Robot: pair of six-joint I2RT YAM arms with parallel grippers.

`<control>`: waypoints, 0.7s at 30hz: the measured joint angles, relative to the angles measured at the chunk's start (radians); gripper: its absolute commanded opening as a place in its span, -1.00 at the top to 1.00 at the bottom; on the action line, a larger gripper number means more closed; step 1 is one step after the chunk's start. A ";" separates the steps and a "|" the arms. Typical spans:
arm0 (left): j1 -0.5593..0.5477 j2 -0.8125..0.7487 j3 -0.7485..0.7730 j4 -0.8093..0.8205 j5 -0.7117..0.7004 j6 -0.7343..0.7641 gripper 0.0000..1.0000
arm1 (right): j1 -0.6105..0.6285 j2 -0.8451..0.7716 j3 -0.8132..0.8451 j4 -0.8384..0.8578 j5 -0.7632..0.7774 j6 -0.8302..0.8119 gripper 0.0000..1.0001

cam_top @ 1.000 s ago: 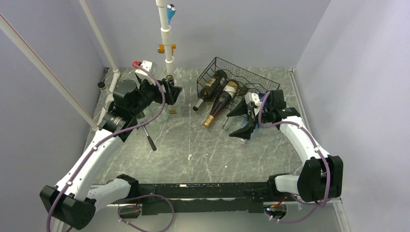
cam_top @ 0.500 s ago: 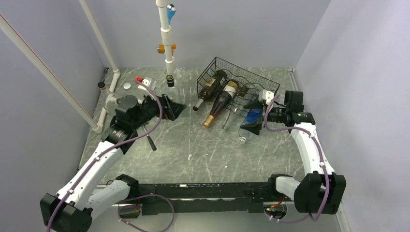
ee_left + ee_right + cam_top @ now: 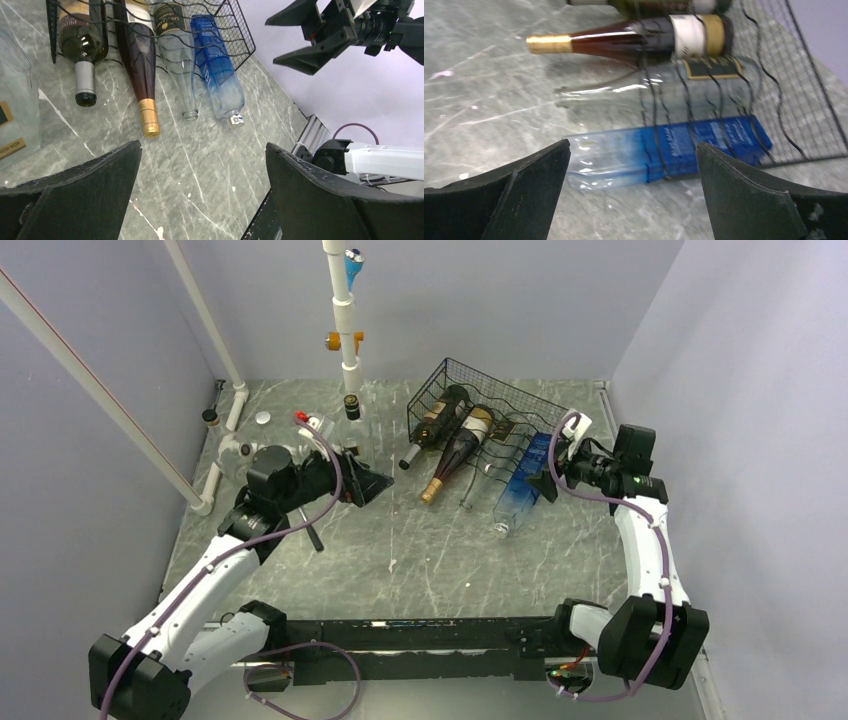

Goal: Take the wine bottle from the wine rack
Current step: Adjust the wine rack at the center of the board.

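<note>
Both claws wide open, holding nothing. Left claw (image 3: 368,481) hangs over the desk (image 3: 400,555), left of the wine rack (image 3: 500,400). Right claw (image 3: 550,472) is just beside the blue bottle (image 3: 520,488). 4 wine bottles (image 3: 455,452) lie in the rack, necks out.

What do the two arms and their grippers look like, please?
Both the left arm and right arm have white links with black joints, and a purple cable runs along each. The left gripper and right gripper have broad, black, wedge-shaped fingers.
</note>
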 measured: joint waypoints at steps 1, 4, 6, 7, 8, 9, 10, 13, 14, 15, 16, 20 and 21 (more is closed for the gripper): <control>0.000 0.000 -0.008 0.002 0.003 -0.004 -0.99 | -0.005 0.000 0.000 0.013 0.032 0.010 -0.99; 0.000 0.001 -0.030 0.011 0.011 -0.010 -0.99 | -0.013 0.002 -0.004 0.045 0.119 0.025 -0.99; 0.000 0.003 -0.040 0.016 0.017 -0.012 -0.99 | -0.016 0.004 -0.012 0.066 0.172 0.032 -0.98; 0.000 0.005 -0.044 0.018 0.018 -0.012 -0.99 | -0.016 0.006 -0.018 0.078 0.196 0.034 -0.98; 0.000 0.007 -0.047 0.022 0.021 -0.013 -0.99 | -0.017 0.010 -0.024 0.087 0.217 0.035 -0.97; 0.000 0.010 -0.050 0.023 0.023 -0.013 -0.99 | -0.018 0.015 -0.031 0.095 0.234 0.039 -0.96; 0.000 0.012 -0.055 0.026 0.025 -0.013 -0.99 | -0.018 0.020 -0.037 0.103 0.248 0.042 -0.95; 0.000 0.022 -0.060 0.037 0.028 -0.015 -0.99 | -0.018 0.042 -0.048 0.118 0.287 0.050 -0.93; 0.000 0.026 -0.060 0.041 0.029 -0.015 -0.98 | -0.018 0.052 -0.049 0.121 0.297 0.053 -0.91; 0.000 0.030 -0.060 0.043 0.029 -0.015 -0.98 | -0.018 0.063 -0.049 0.126 0.307 0.057 -0.90; 0.000 0.035 -0.060 0.044 0.031 -0.016 -0.98 | -0.018 0.074 -0.049 0.131 0.318 0.060 -0.89; 0.000 0.060 -0.060 0.044 0.038 -0.016 -0.98 | -0.017 0.108 -0.050 0.146 0.348 0.077 -0.83; 0.000 0.066 -0.060 0.043 0.041 -0.017 -0.98 | -0.016 0.113 -0.051 0.151 0.351 0.083 -0.81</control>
